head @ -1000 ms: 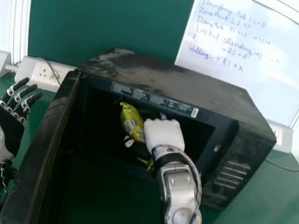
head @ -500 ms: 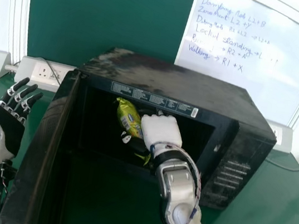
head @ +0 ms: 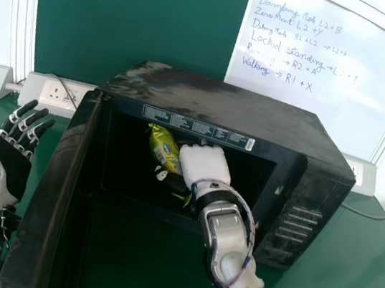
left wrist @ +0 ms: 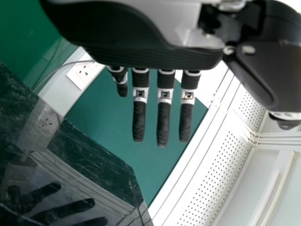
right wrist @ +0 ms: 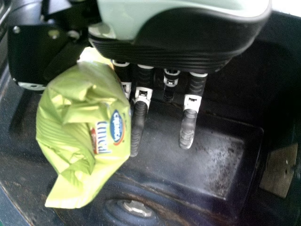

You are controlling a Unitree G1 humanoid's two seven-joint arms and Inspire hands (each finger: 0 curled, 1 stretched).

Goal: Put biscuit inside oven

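We hold the biscuit packet (head: 165,148) pinched in our right hand (head: 205,165), inside the oven (head: 220,105), with room toward the opening's right edge; our left hand (head: 12,164), fingers extended, is outside the open door (head: 52,203).

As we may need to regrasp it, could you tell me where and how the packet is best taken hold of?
I would come through the oven's open front, since its walls close off the sides, and squeeze the packet across its plump middle, on its two broad faces. The thin, flat end would probably just fold.
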